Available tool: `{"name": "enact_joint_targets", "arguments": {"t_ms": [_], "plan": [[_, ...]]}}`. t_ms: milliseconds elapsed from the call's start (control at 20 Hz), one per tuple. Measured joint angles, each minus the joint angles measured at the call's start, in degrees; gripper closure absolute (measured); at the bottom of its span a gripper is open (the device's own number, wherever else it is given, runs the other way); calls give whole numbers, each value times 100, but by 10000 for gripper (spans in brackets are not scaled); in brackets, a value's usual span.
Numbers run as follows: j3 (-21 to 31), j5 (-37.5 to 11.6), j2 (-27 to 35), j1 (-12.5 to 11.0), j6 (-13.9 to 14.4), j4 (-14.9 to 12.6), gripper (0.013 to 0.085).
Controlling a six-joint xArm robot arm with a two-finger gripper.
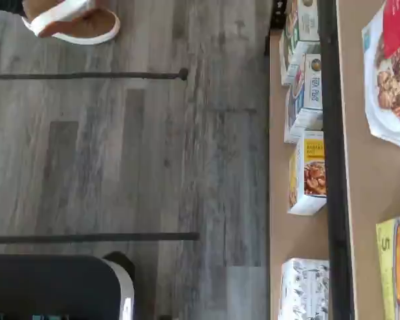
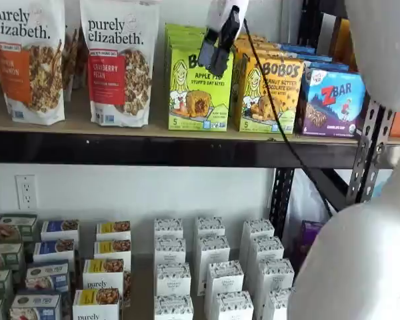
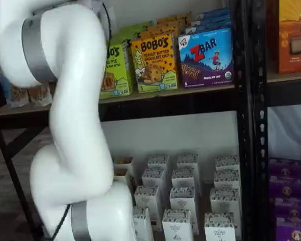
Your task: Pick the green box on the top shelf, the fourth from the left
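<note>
pincer before green box

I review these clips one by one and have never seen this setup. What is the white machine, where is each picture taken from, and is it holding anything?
The white machine is a robot arm meant to take boxed goods off shelves. Two pictures come from fixed cameras facing the shelves; the third looks down from the arm's wrist, showing floor and shelf edges.

In a shelf view, its gripper with black fingers hangs before the green box on the top shelf. Whether the fingers are open is unclear; nothing is visibly held.

Beside it stand granola bags, a yellow Bobo's box and a blue Zbar box. Small white cartons sit below.
</note>
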Motion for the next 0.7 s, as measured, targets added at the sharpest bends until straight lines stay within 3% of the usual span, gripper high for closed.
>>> {"name": "enact_joint_targets", "arguments": {"t_ms": [150,350,500,700], "plan": [[-272,302,142,85,90,-211,130],[-324,335,137,98,122,-202,130],[-280,247,84,59,106,-83,130],[-18,-222,-123,45,83,29,130]]}}
